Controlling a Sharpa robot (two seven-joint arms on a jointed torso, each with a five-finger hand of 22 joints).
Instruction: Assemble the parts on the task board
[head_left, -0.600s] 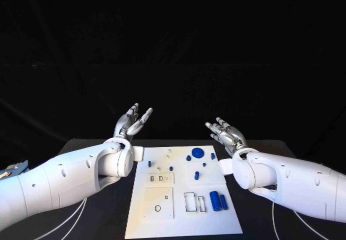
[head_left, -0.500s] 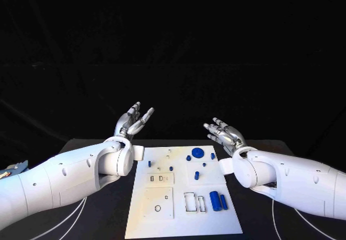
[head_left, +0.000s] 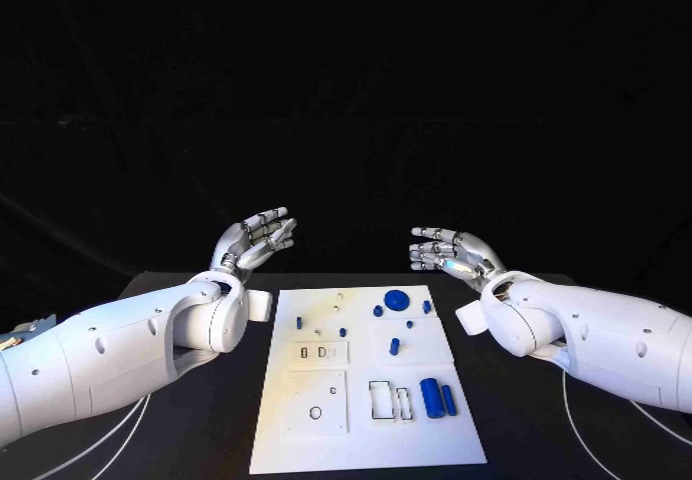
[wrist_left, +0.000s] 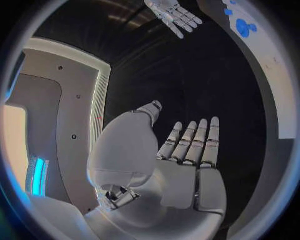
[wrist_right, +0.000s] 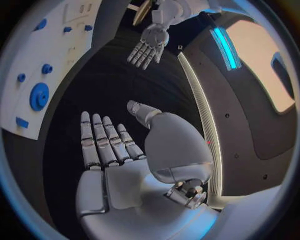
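Both silver hands, left hand (head_left: 254, 240) and right hand (head_left: 450, 252), hover empty with fingers spread, beyond the white task board (head_left: 361, 440) on the black worktop (head_left: 202, 450). Small blue parts (head_left: 430, 393) lie close together; a careless reach could scatter neighbouring pieces.

The black table (head_left: 202, 440) carries the white board (head_left: 368, 440), which lies flat at its middle, long side running away from the robot. Thin white cables (head_left: 123, 430) curve across the tabletop on the left of the board, and others (head_left: 584, 425) on the right, apart from its edges. A small white block (head_left: 260, 305) sits just beside the board's far left corner, and another (head_left: 472, 317) near its right edge; whether these rest on the table or belong to the arms is hard to tell.
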